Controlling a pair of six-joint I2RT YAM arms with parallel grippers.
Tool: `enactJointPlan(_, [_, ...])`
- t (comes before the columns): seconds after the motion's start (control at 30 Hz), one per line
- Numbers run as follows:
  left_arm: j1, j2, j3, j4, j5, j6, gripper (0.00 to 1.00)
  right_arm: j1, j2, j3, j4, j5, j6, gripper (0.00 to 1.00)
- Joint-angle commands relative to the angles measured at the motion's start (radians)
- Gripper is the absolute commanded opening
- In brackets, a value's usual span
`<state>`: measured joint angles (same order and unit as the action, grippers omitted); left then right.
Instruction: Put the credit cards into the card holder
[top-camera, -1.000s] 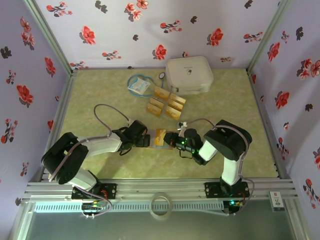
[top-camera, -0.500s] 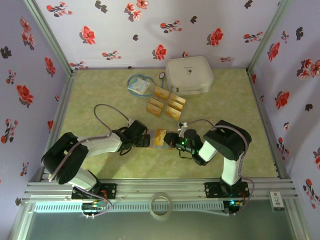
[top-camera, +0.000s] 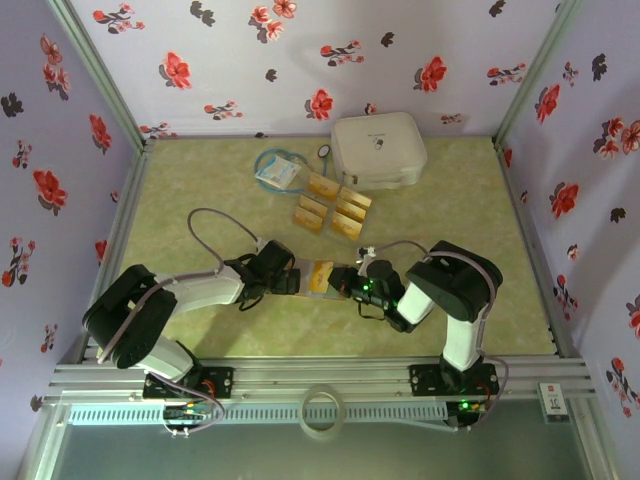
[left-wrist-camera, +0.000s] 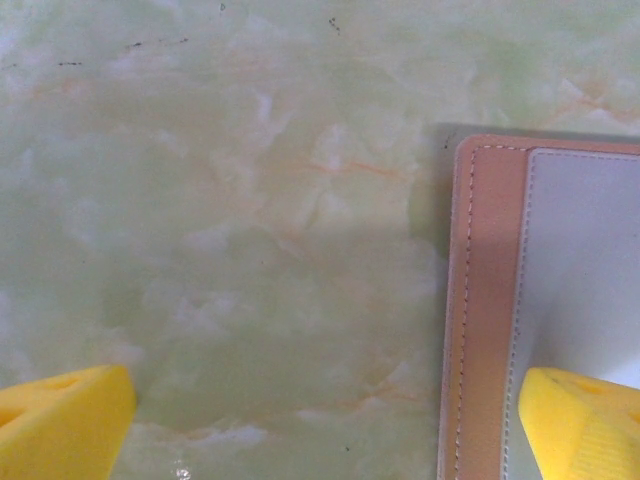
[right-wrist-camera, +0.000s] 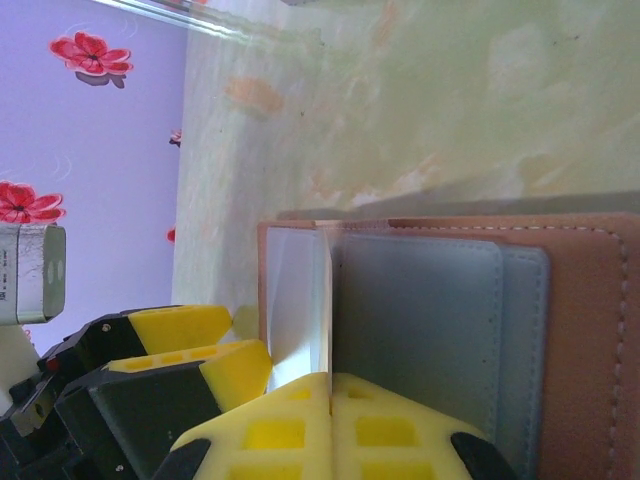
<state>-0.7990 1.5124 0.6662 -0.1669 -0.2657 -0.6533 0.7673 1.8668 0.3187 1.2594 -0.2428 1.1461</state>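
The card holder (top-camera: 320, 277) lies open on the green table between both grippers, reddish-brown outside and grey-blue inside (right-wrist-camera: 430, 320). My right gripper (right-wrist-camera: 330, 385) is shut on a golden-tan credit card and holds it at the card holder. In the left wrist view my left gripper (left-wrist-camera: 325, 430) is open wide at the holder's left edge (left-wrist-camera: 490, 300). One yellow fingertip (left-wrist-camera: 585, 420) is over the grey lining and the other sits on bare table. Several golden-tan credit cards (top-camera: 332, 208) lie in a cluster further back.
A large white rounded case (top-camera: 378, 150) stands at the back, right of centre. A blue-white packet (top-camera: 278, 172) with a looped cord lies left of the cards. Flowered walls close in the table on three sides.
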Motion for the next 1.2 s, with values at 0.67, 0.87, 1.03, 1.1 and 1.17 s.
enactJointPlan(0.67, [-0.007, 0.039, -0.041, -0.062, 0.031, -0.035, 1.0, 0.028, 0.019, 0.017, -0.057, 0.001, 0.012, 0.0])
enactJointPlan(0.87, [-0.007, 0.036, -0.043, -0.059, 0.032, -0.037, 1.0, 0.029, 0.022, 0.024, -0.066, -0.002, 0.012, 0.0])
enactJointPlan(1.03, [-0.007, 0.038, -0.045, -0.059, 0.032, -0.037, 1.0, 0.029, 0.013, 0.025, -0.079, 0.003, 0.012, 0.1])
enactJointPlan(1.1, [-0.007, 0.038, -0.046, -0.058, 0.031, -0.036, 1.0, 0.029, 0.003, 0.022, -0.095, 0.008, 0.011, 0.14])
enactJointPlan(1.17, [-0.006, 0.037, -0.045, -0.057, 0.032, -0.037, 1.0, 0.029, -0.009, 0.024, -0.117, 0.013, 0.008, 0.19])
